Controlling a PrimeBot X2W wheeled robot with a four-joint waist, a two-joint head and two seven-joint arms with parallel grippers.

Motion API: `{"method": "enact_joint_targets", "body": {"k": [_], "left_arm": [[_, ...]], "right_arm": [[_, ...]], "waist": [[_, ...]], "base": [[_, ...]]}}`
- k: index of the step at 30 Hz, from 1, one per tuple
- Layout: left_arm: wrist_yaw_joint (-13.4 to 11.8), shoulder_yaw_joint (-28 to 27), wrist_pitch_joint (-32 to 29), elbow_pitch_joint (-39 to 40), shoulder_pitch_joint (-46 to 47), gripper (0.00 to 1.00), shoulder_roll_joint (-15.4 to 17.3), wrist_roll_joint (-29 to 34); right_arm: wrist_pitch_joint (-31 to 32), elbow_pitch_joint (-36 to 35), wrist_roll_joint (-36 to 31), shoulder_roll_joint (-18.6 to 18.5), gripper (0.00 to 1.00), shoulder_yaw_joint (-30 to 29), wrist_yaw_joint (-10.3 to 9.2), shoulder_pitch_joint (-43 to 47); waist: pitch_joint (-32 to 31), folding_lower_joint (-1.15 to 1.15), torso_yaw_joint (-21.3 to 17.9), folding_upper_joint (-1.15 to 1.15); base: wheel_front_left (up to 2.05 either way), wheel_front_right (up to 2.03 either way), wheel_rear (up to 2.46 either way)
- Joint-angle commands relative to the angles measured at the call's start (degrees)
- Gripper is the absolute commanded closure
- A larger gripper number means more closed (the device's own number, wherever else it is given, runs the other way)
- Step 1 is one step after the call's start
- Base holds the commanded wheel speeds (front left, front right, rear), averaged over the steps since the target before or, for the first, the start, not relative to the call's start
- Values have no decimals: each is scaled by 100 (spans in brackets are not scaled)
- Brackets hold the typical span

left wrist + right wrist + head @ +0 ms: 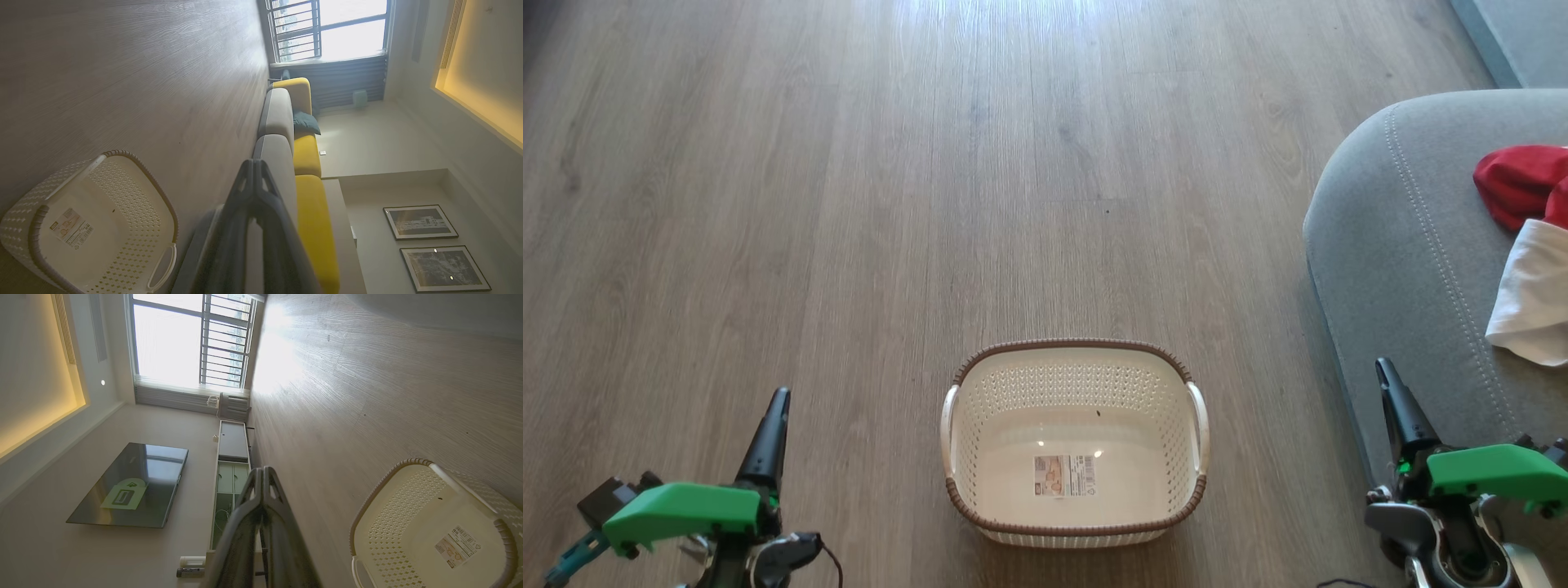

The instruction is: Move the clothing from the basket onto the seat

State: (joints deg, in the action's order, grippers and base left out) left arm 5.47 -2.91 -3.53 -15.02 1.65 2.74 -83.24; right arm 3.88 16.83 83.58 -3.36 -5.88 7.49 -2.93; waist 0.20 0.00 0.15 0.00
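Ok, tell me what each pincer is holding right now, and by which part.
Nothing. The left pincer and right pincer are both shut and empty. The red and white clothes lie on the seat, and the basket is empty.

Ahead of the left gripper (778, 400) the wood floor (849, 204) lies open. Between it and the right gripper (1383, 369) stands the basket (1070, 344), its walls the one obstacle there. The seat (1388, 245) rises just right of the right gripper, clothing (1519, 184) lying on it farther ahead.
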Motion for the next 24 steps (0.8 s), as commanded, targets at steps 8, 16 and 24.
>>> {"method": "enact_joint_targets", "body": {"k": [8, 16, 24], "left_arm": [[142, -266, -166, 122, 400, 100, 53, -581], [202, -313, -257, 98, 450, 100, 51, -932], [202, -319, -262, 98, 450, 100, 47, -927]], "right_arm": [[166, -259, 540, 26, 100, -3, 0, -312], [256, -281, 863, 40, 100, -59, 0, -325], [257, -280, 861, 41, 100, -60, 0, -325]], "waist": [[-1, 0, -8, 0], [-2, 0, -15, 0], [-2, 0, -15, 0]], "base": [[0, 0, 0], [0, 0, 0], [0, 0, 0]]}}
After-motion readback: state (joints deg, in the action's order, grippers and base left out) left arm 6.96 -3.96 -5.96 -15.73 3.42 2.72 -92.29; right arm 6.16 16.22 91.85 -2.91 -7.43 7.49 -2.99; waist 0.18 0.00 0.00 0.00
